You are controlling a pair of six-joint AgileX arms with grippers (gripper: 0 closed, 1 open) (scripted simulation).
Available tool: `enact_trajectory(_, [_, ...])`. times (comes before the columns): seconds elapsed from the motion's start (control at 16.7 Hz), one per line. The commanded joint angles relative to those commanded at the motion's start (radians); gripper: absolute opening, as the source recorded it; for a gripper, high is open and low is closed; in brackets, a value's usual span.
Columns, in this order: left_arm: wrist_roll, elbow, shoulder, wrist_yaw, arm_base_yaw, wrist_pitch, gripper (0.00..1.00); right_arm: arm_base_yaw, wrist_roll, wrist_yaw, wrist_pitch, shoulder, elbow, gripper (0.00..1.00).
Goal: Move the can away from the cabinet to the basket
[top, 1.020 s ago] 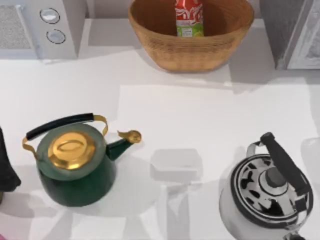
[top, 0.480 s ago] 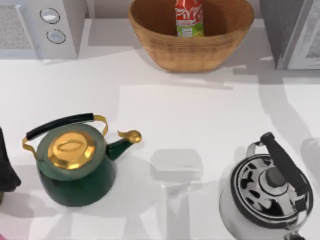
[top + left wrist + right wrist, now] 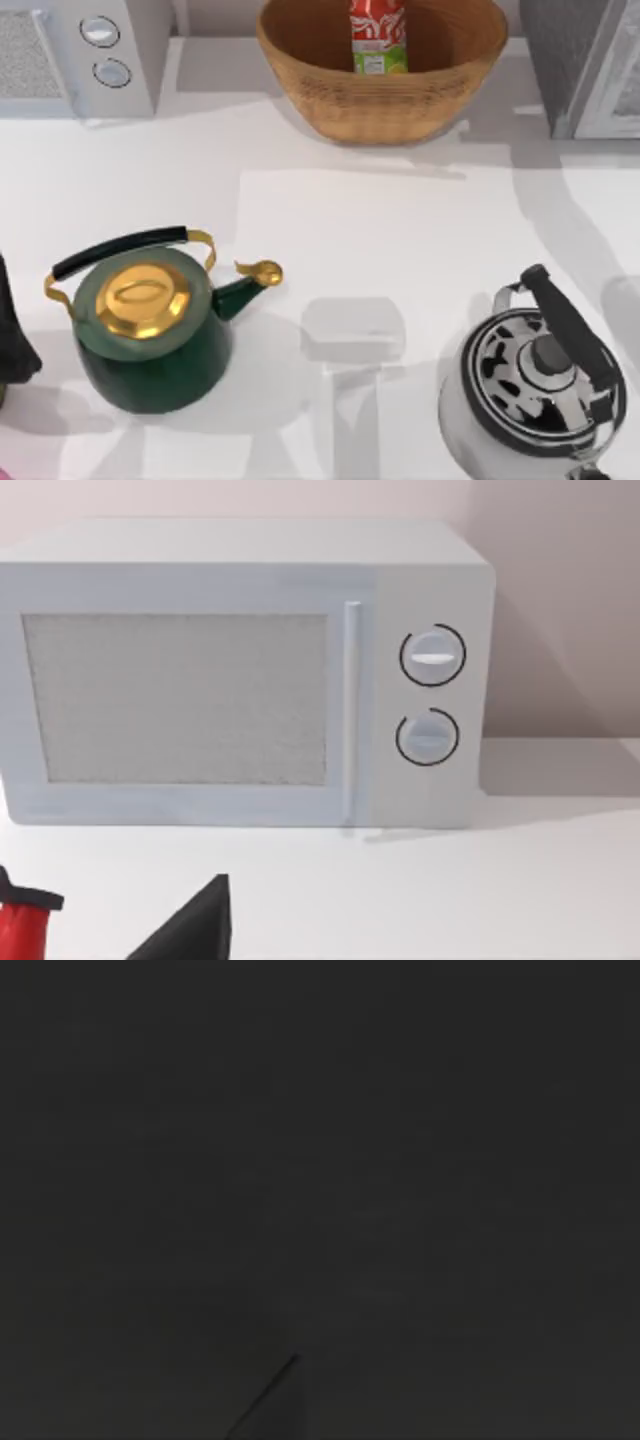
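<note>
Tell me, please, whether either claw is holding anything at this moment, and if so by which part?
Nothing is seen held. The can stands upright inside the basket, free of any claw. The right wrist view is dark.

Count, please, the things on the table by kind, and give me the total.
Kettles: 2, green kettle and chrome kettle
Can: 1, the can
Basket: 1, the basket
Microwave: 1, the microwave
Cabinet: 1, the cabinet
Total: 6
</note>
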State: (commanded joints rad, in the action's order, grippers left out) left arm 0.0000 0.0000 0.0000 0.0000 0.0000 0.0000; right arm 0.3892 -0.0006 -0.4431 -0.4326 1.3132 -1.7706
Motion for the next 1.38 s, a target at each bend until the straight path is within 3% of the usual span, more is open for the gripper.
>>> enact_trajectory(0.3, [0.0, 0.0, 0.0, 0.0, 0.0, 0.0, 1.0, -0.06, 0.001, 0.058, 0.032, 0.111, -0.073, 1.0])
enact_trajectory(0.72, [0.0, 0.0, 0.0, 0.0, 0.0, 0.0, 1.0, -0.06, -0.001, 0.068, 0.046, 0.04, -0.009, 1.0])
enact_trajectory(1.02, [0.0, 0.0, 0.0, 0.0, 0.0, 0.0, 1.0, -0.109, 0.0, 0.126, 0.105, -0.166, 0.264, 1.0])
enact_trajectory(1.38, [0.0, 0.0, 0.0, 0.0, 0.0, 0.0, 1.0, -0.203, 0.0, 0.23, 0.212, -0.544, 0.763, 1.0])
